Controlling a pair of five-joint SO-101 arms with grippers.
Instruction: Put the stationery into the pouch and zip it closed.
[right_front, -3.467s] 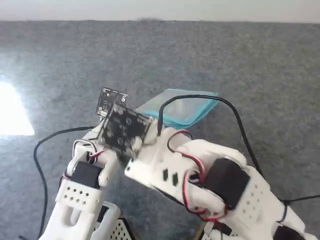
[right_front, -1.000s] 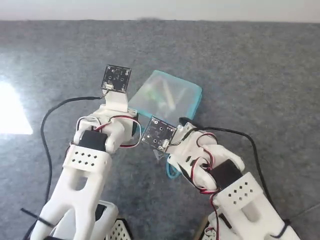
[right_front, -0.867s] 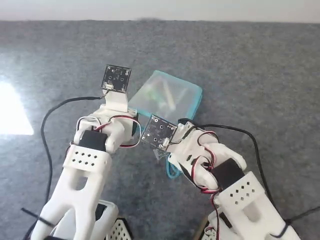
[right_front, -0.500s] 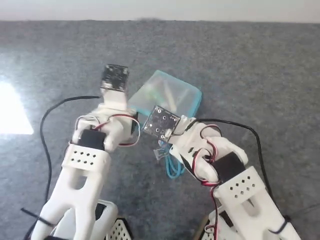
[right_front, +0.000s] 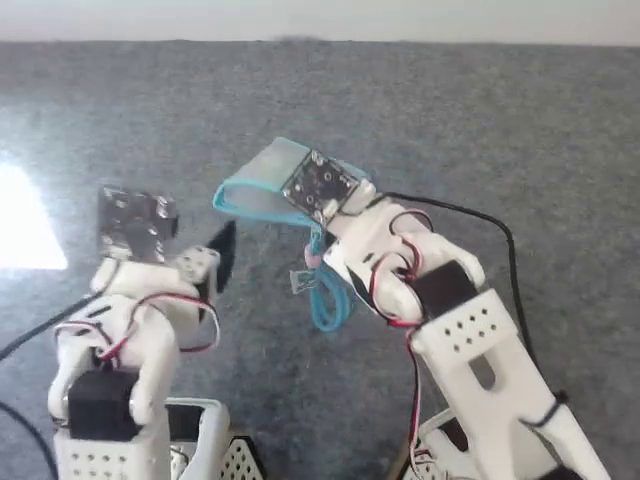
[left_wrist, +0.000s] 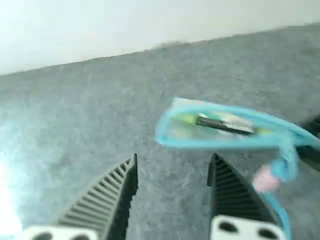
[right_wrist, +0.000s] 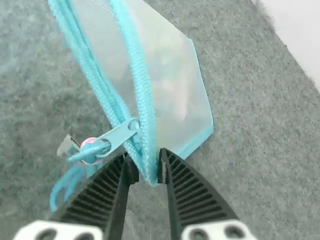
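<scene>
High view: zip step in hand, I'd say. R hand (right_front: 308, 232) holds the pouch (right_front: 255, 190) by its zip end, apparently lifted off the bench (right_front: 520, 120). L hand (right_front: 218, 252) is near the pouch, not touching.

L wrist view: L hand (left_wrist: 172, 175) has fingers apart and empty. Pouch (left_wrist: 240, 135) is ahead w/ stationery (left_wrist: 222, 125) inside.

R wrist view: R hand (right_wrist: 145, 170) is clamped on the pouch (right_wrist: 170, 90) edge, just beside the zip pull (right_wrist: 117, 135). Can't tell if the zip's fully shut. Next prob. needs L hand pinching the pull while R braces.
</scene>
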